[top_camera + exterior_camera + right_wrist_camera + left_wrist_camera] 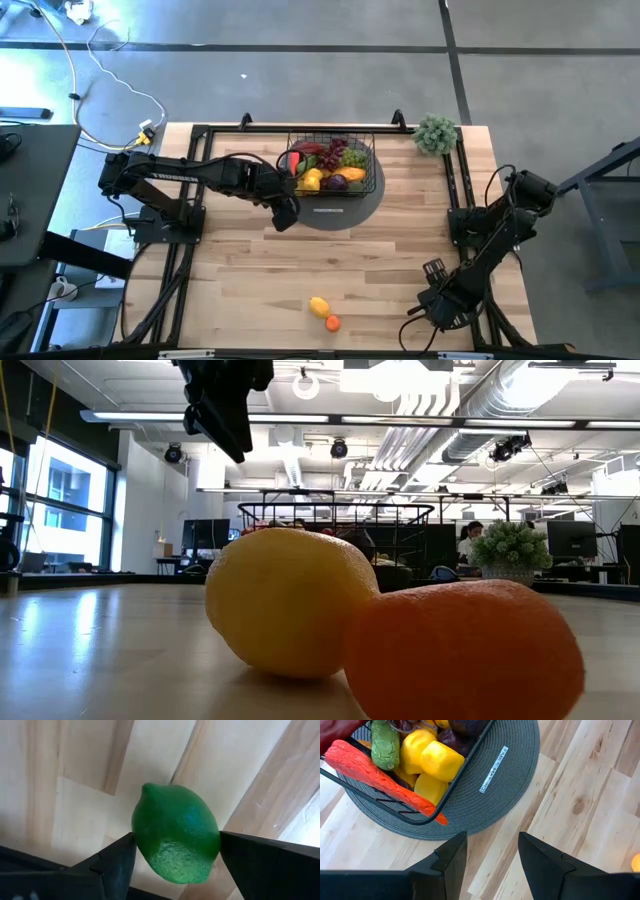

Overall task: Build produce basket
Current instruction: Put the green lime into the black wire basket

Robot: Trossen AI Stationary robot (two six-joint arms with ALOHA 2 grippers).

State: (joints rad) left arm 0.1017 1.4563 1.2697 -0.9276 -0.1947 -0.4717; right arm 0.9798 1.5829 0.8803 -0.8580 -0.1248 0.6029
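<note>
The black wire basket (368, 176) stands on a round grey mat (330, 215) at the table's far middle, filled with produce: yellow peppers (427, 760), a red chili (380, 777) poking through the mesh, grapes (340, 150). My left gripper (492, 860) hovers open and empty above the mat's near edge, beside the basket's corner. At the near right, my right gripper (175, 845) points down, open, with one finger on each side of a green lime (175, 832) lying on the wood. A lemon (318, 306) and an orange fruit (332, 322) lie together near the front edge.
A bushy potted plant (436, 133) stands at the far right corner. Black frame rails (465, 190) run along the table's sides. Bare wood lies between the mat and the two loose fruits.
</note>
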